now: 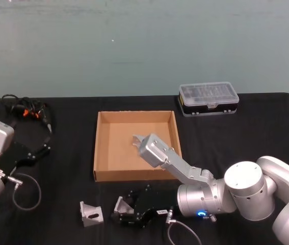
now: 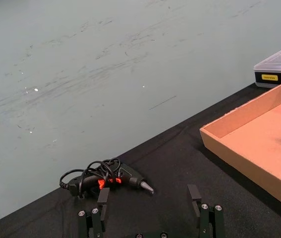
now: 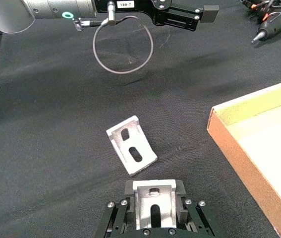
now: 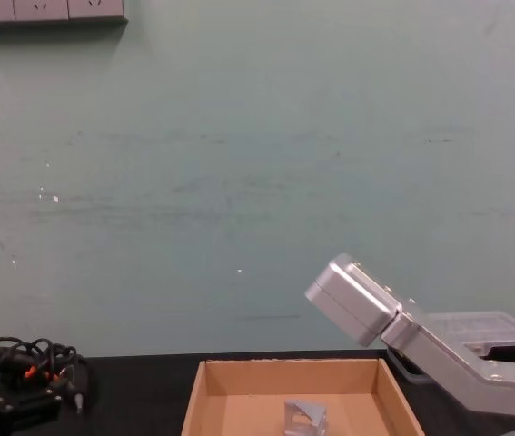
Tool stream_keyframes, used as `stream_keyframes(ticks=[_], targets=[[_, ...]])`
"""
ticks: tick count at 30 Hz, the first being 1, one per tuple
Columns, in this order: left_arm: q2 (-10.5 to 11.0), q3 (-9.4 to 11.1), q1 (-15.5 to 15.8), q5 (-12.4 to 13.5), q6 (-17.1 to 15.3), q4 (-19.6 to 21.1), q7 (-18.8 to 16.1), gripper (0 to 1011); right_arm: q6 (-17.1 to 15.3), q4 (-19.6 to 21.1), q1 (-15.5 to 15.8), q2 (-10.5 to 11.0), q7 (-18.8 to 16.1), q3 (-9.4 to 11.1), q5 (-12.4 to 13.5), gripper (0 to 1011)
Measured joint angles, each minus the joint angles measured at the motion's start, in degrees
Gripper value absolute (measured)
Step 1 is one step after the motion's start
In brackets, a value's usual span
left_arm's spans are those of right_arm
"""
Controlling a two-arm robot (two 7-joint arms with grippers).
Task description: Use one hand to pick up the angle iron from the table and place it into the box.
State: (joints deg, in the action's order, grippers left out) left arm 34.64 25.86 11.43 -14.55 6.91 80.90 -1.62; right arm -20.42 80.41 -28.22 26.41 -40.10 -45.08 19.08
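Note:
My right gripper [image 1: 126,208] hovers low over the table [image 1: 57,189] in front of the box [image 1: 99,153], shut on a silver angle iron [image 1: 122,204]. In the right wrist view that angle iron [image 3: 152,204] sits squeezed between the black fingers [image 3: 125,194]. A second angle iron [image 1: 90,213] lies loose on the table just left of the gripper, also seen as the slotted bracket [image 3: 130,145]. Another angle iron [image 1: 137,139] rests inside the box [image 4: 204,386]. My left gripper [image 2: 150,210] is parked open at the table's left [image 1: 41,148].
A black tangle of cables with orange bits [image 1: 27,111] lies at the far left, near the left gripper. A black plastic case with a clear lid [image 1: 208,98] stands behind the box on the right. The right arm's elbow [image 1: 243,190] spans the front right.

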Motion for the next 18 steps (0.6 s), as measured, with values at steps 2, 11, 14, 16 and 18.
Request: stream_keyframes(ticks=[2,11,14,16,18], targets=[[0.00,0.00,0.00,0.00,0.00,0.00,0.00,1000,0.57,0.45,0.30,0.26,0.01,0.38,0.39,457],[0.00,0.00,0.00,0.00,0.00,0.00,0.00,1000,3.38,4.63,1.83,1.85,1.20,4.44,4.26,456],[0.00,0.00,0.00,0.00,0.00,0.00,0.00,1000,3.71,5.48,1.75,1.98,1.81,5.47,5.22,457],[0.00,0.00,0.00,0.00,0.00,0.00,0.00,1000,3.82,5.78,1.48,1.95,2.37,6.19,5.83,457],[0.00,0.00,0.00,0.00,0.00,0.00,0.00,1000,3.72,5.80,0.40,1.47,3.63,7.30,6.69,456]])
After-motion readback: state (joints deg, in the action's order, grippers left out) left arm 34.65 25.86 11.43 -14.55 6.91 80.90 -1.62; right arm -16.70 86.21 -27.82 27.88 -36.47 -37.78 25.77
